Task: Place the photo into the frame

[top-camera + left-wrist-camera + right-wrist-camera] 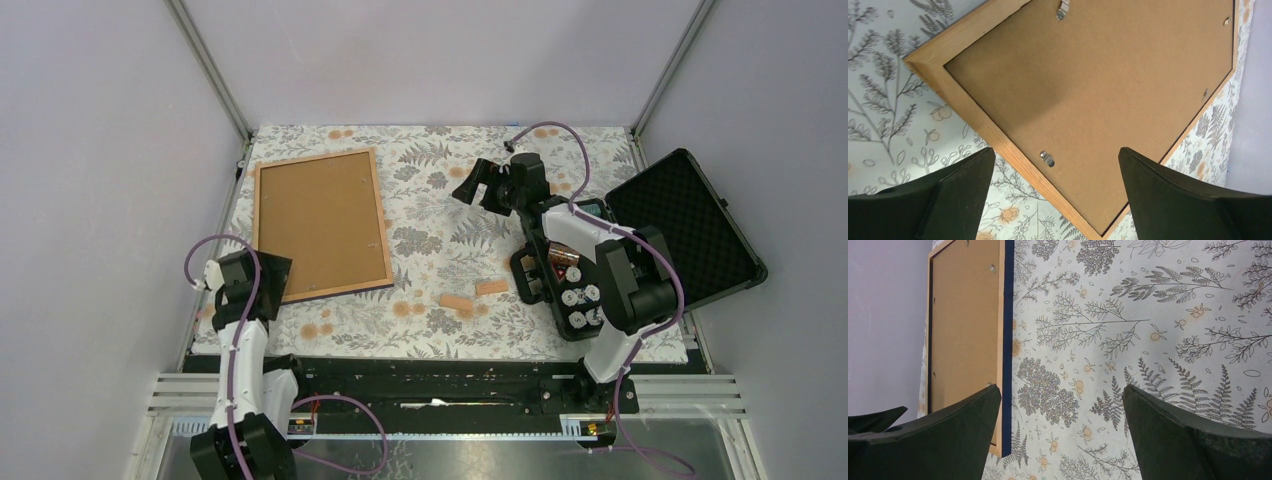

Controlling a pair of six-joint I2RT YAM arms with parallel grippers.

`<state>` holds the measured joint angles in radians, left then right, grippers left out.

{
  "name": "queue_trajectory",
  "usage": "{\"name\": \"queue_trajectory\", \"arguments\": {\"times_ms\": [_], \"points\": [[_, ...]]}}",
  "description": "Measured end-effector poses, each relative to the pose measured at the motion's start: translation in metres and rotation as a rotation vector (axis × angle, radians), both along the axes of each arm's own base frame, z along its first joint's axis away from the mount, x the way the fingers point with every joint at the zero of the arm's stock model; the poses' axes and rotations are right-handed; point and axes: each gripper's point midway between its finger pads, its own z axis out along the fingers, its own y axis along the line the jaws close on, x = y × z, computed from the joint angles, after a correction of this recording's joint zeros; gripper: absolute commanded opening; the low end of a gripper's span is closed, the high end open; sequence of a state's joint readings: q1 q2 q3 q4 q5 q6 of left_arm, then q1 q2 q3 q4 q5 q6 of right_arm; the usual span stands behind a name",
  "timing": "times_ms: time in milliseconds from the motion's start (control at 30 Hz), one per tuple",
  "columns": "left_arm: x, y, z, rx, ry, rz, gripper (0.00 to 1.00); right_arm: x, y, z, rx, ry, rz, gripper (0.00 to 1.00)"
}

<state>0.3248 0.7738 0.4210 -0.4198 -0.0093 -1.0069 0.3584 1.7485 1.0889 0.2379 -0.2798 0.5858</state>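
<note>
The table (450, 235), under matte fern-printed cloth, carries the frame (1010, 150), a thin light-wood rectangle with a navy outer edge, face down along the left edge; a flat brown backing board (320, 225) fills it, pinned by small metal clips (1047, 158). The left gripper (1055, 152) gapes wide over the frame's near corner, holding nothing; the right gripper (1060, 387), equally spread and empty, hovers to the right of the frame.

Lab test cell: grey panels (100, 150), alu rails (690, 392).
</note>
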Motion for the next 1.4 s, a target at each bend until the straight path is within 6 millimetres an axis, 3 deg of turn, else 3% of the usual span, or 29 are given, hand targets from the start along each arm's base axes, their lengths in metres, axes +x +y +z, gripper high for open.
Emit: {"name": "queue_trajectory", "arguments": {"times_ms": [300, 467, 633, 767, 900, 1167, 1400], "points": [[-0.010, 0.015, 0.034, 0.042, 0.029, 0.096, 0.99, 0.000, 0.002, 0.000, 0.012, 0.002, 0.006, 1.00], [0.010, 0.006, 0.051, 0.054, -0.030, -0.027, 0.99, 0.002, 0.003, -0.002, 0.010, 0.007, 0.008, 1.00], [0.050, -0.047, 0.043, 0.027, -0.067, -0.368, 0.99, 0.004, 0.005, -0.010, 0.008, 0.026, 0.015, 1.00], [0.071, -0.136, 0.023, 0.062, 0.017, -0.722, 0.99, 0.006, 0.006, -0.015, 0.001, 0.042, 0.015, 1.00], [0.083, -0.193, 0.010, 0.121, 0.044, -0.893, 0.99, 0.007, 0.006, -0.017, -0.005, 0.051, 0.017, 1.00], [0.082, -0.212, -0.018, 0.159, 0.096, -0.894, 0.99, 0.008, 0.006, -0.019, -0.010, 0.052, 0.020, 1.00], [0.093, -0.255, -0.028, 0.065, 0.011, -0.918, 0.99, 0.007, 0.006, -0.022, -0.020, 0.062, 0.023, 1.00]]}}
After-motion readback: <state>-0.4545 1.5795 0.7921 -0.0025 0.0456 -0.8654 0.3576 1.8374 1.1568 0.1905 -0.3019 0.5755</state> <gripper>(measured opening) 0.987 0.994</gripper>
